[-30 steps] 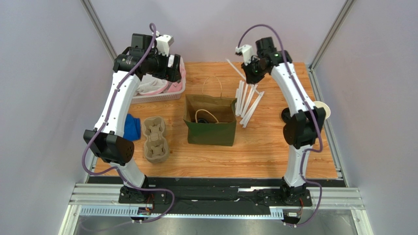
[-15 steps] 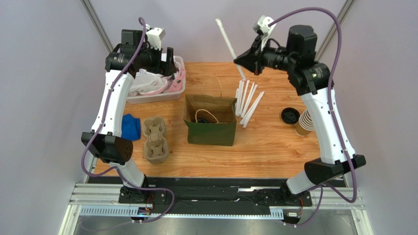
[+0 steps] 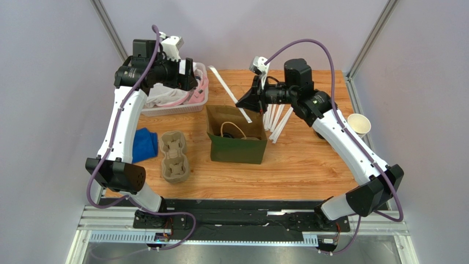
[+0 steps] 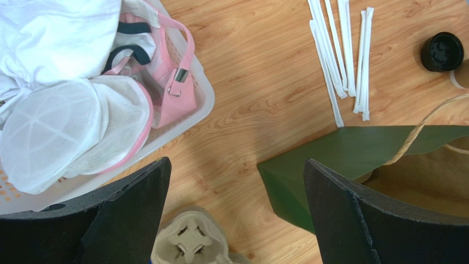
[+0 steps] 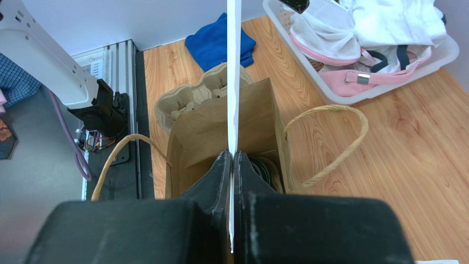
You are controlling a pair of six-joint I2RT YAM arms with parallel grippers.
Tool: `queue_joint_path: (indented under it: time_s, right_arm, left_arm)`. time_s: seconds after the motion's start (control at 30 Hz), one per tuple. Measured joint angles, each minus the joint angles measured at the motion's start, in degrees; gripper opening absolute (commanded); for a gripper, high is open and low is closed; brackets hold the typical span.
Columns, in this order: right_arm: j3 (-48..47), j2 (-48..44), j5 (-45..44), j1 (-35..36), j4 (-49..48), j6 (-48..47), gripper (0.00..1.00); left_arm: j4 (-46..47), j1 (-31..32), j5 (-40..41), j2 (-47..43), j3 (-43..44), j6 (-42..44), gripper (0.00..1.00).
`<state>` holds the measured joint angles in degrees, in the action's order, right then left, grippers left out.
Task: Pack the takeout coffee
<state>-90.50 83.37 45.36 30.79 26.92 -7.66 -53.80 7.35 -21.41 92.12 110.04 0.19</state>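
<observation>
The takeout coffee (image 5: 267,172) seemingly sat in the bag (image 5: 203,132) right under the right claw (image 5: 232,160), which had swung over from behind clamping a wrapped straw (image 5: 234,82) (next to pack); the left claw (image 4: 236,163) gaped empty.

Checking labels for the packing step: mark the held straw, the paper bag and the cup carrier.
held straw (image 5: 234,77), right wrist view, mid-length of the wrapper.
paper bag (image 3: 238,149), top view, green front panel.
cup carrier (image 3: 175,158), top view, centre between the wells.
</observation>
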Motion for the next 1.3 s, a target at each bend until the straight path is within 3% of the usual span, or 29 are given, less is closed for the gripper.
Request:
queue_joint_path:
  time_s: [0.33,0.6,0.67,0.93,1.3]
  right_arm:
    - [5.7,-2.2,-0.6,0.6,-1.3,-3.6,0.01]
    - [7.3,-3.2,-1.0,0.6,0.9,-6.5,0.39]
    - [7.3,-3.2,-1.5,0.6,1.7,-7.1,0.44]
    - [5.9,-3.4,-3.6,0.6,4.3,-7.4,0.47]
    - [-4.2,-2.6,-8.9,-0.4,6.1,-4.7,0.61]
  left_arm:
    - [0.0,0.0,-0.4,-1.2,-1.0,0.0,0.98]
    - [-0.2,0.0,-0.4,-1.1,-1.3,0.1,0.99]
    - [-0.5,0.0,-0.4,-1.1,-1.2,0.3,0.99]
    - [-1.8,0.0,-0.4,-0.2,-1.1,1.0,0.99]
    - [-3.6,-0.7,-1.2,1.9,2.0,1.6,0.99]
